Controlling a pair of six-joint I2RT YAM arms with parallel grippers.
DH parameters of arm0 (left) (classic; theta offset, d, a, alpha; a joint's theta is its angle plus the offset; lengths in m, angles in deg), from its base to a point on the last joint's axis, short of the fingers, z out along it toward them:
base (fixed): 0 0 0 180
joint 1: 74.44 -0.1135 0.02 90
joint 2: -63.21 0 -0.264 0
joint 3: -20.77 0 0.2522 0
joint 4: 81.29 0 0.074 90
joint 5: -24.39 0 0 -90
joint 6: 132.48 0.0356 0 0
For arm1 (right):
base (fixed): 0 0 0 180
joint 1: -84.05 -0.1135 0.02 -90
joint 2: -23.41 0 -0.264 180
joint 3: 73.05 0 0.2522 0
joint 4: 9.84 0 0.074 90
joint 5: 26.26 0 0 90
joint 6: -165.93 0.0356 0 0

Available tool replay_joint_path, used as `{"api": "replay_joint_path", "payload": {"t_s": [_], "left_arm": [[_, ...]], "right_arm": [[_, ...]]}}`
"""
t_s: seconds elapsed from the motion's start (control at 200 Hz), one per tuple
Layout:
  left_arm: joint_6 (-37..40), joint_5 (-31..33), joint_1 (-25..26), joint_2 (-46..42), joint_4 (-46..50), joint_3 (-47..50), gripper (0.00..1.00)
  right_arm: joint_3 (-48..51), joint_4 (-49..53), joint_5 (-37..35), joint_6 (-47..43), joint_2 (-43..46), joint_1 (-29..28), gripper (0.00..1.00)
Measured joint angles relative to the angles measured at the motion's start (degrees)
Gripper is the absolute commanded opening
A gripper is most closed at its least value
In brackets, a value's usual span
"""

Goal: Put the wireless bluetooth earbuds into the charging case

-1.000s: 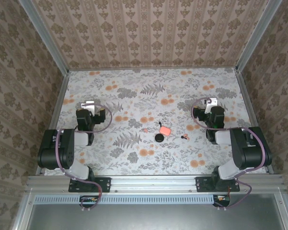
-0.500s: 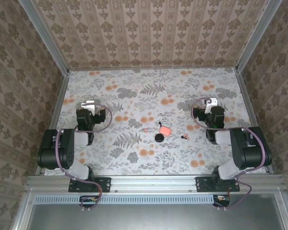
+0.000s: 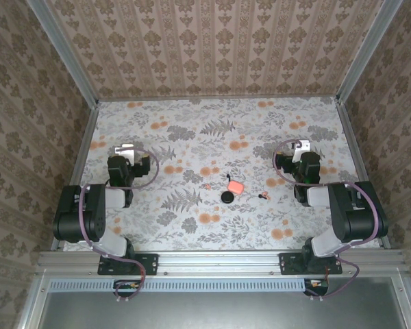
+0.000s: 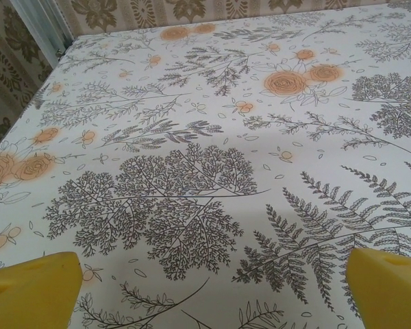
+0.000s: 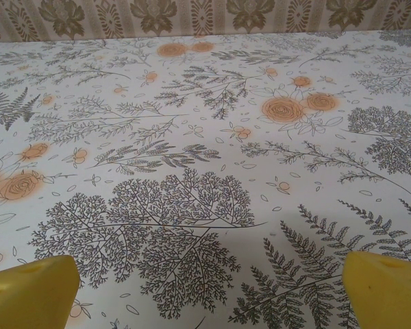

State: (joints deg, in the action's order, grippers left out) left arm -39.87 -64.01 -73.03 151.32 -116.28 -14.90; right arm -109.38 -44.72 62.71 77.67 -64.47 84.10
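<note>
charging case (image 3: 235, 186) lies in the middle of the desk (image 3: 192, 130), inward of both arms, nearer the right hand (image 3: 301, 145) than the left hand (image 3: 125, 149). left earbud (image 3: 207, 186) and right earbud (image 3: 263, 195) flank it, not touching. both hands released, empty.

There is one salmon-pink charging case (image 3: 235, 186). There are two tiny coral earbuds, one (image 3: 207, 186) on the left and one (image 3: 263, 195) on the right. There is one flat black round disc (image 3: 227, 197). All four small items lie on one floral table (image 3: 192, 137).

There are two arms, the left arm (image 3: 89, 212) and the right arm (image 3: 349, 209). Each carries one gripper, the left gripper (image 3: 125, 149) and the right gripper (image 3: 301, 145). Each wrist view shows two yellow fingertips (image 4: 27, 284) (image 5: 387, 288), making four in all.
</note>
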Motion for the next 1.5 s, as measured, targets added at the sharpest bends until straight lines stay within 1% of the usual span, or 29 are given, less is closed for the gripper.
{"api": "replay_joint_path", "payload": {"t_s": [0.39, 0.52, 0.62, 0.68, 0.79, 0.925, 1.025, 1.135, 1.215, 1.36, 1.5], "left_arm": [[0.0, -0.3, 0.0, 0.0, 0.0, 0.0, 0.99], [0.2, 0.4, 0.4, 0.0, 0.2, 0.0, 0.98], [0.2, 1.4, 1.0, -1.0, 2.4, -0.6, 0.97], [0.6, 1.9, 1.5, -2.4, 5.4, -1.7, 0.96], [1.3, 2.3, 3.4, -5.8, 12.5, -5.6, 0.94], [1.7, 2.4, 7.0, -9.6, 20.6, -10.4, 0.92], [2.3, 3.3, 11.2, -11.4, 27.6, -13.4, 0.92], [2.4, 3.7, 15.8, -11.6, 35.9, -17.9, 0.90], [2.3, 3.8, 18.3, -11.6, 41.2, -21.2, 0.89], [1.0, 4.2, 21.8, -10.5, 50.0, -27.8, 0.86], [-1.8, 4.0, 24.7, -7.0, 58.0, -34.2, 0.82]], "right_arm": [[-0.2, 0.7, 0.0, 0.0, 0.1, 0.0, 1.00], [-2.1, 5.3, 0.0, 0.0, 1.2, -0.1, 1.00], [-5.7, 13.3, -0.2, 0.3, 4.0, -0.1, 1.00], [-9.5, 19.5, -0.3, 1.0, 5.5, -0.1, 1.00], [-14.6, 27.6, -0.4, 1.7, 7.6, -0.2, 1.00], [-15.8, 35.2, 0.3, 2.6, 11.8, -0.3, 1.00], [-16.3, 41.0, 1.1, 3.7, 14.2, -0.4, 1.00], [-19.0, 48.6, 2.8, 4.8, 15.8, -0.4, 1.00], [-21.8, 54.1, 3.7, 5.7, 16.3, -0.7, 1.00], [-25.0, 61.9, 5.1, 7.3, 17.9, -1.5, 1.00], [-27.1, 68.6, 6.7, 8.7, 18.5, -2.7, 1.00]]}}
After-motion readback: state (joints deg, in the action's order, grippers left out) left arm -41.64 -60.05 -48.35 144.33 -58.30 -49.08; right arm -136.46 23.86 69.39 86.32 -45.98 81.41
